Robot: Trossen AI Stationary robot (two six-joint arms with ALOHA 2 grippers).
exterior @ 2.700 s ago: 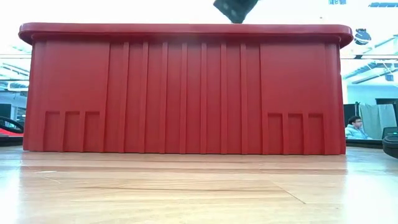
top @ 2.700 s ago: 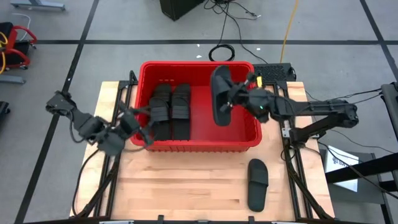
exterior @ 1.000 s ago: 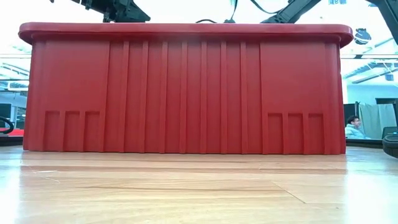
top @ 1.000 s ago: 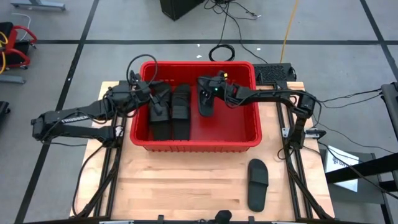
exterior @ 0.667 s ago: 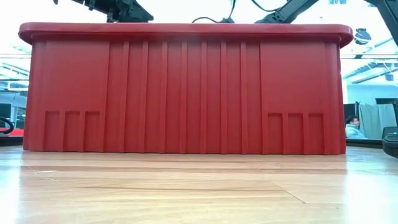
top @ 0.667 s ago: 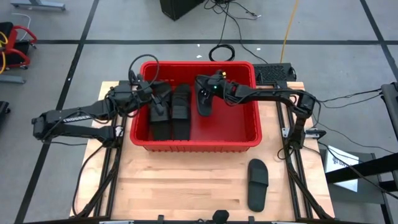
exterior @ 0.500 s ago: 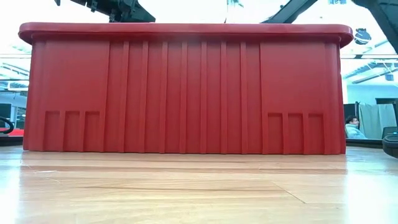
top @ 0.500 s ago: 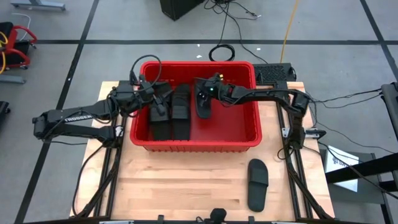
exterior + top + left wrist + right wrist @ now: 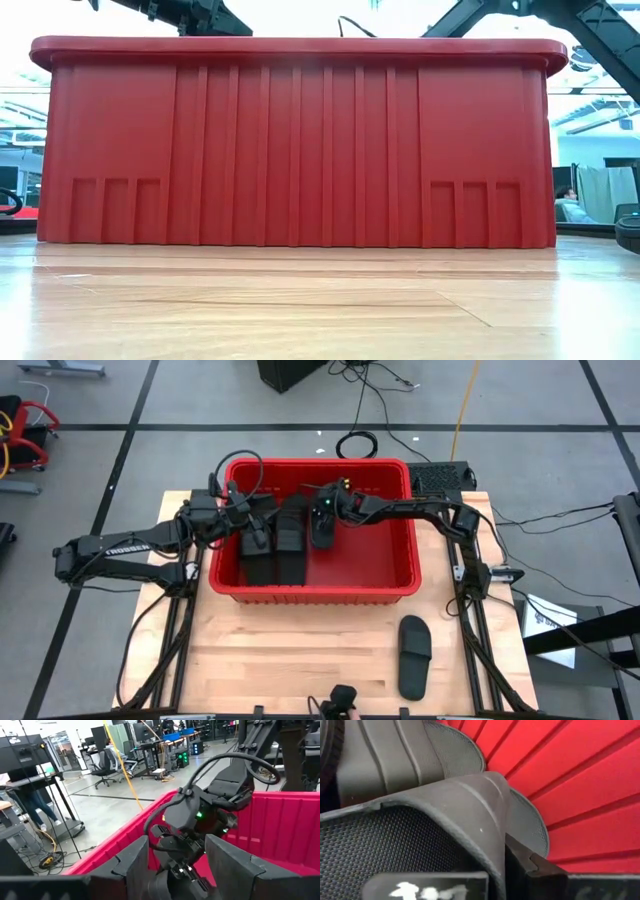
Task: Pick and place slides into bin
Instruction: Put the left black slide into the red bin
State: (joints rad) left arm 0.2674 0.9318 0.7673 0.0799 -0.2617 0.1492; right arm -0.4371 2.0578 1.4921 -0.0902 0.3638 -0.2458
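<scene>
A black slide (image 9: 322, 525) is held by the right gripper (image 9: 327, 512), fingers clamped tight on its strap, low inside the red bin (image 9: 404, 576), near the far wall. Its long axis is run roughly far-to-near, parallel to the slides already laid (image 9: 292, 540) just beside it on the left arm's side; in the right wrist view a laid slide (image 9: 390, 755) is seen right beneath the held one. The release is judged to turn on that side-by-side alignment. The left gripper (image 9: 243, 520) is kept half open, nothing gripped, over the laid slides. One last slide (image 9: 415, 656) is left on the table (image 9: 300, 660), nearer the right arm.
</scene>
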